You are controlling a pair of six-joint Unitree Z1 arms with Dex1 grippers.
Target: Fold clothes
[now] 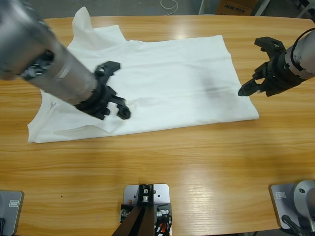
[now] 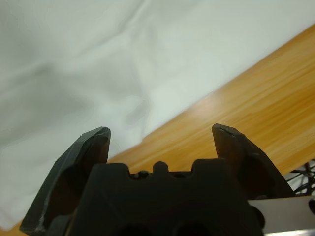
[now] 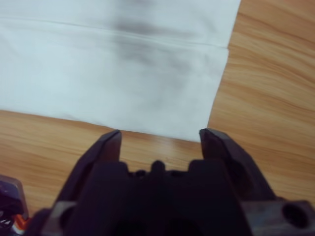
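The white T-shirt [image 1: 167, 73] lies across the wooden table [image 1: 172, 162], with its near side folded in, a sleeve sticking up at the far left and its hem at the right. My left gripper [image 1: 120, 89] hangs open over the shirt's near-left part. In the left wrist view the left gripper [image 2: 162, 132] holds nothing, with the shirt's edge [image 2: 98, 64] and bare wood under it. My right gripper [image 1: 252, 66] is open just off the shirt's right edge. In the right wrist view the right gripper [image 3: 161, 133] is empty, just short of the shirt's corner [image 3: 123, 64].
Bare wood runs along the table's near side in front of the shirt. Beyond the far edge are a cardboard box [image 1: 236, 6] and a white cable [image 1: 170, 5] on the floor.
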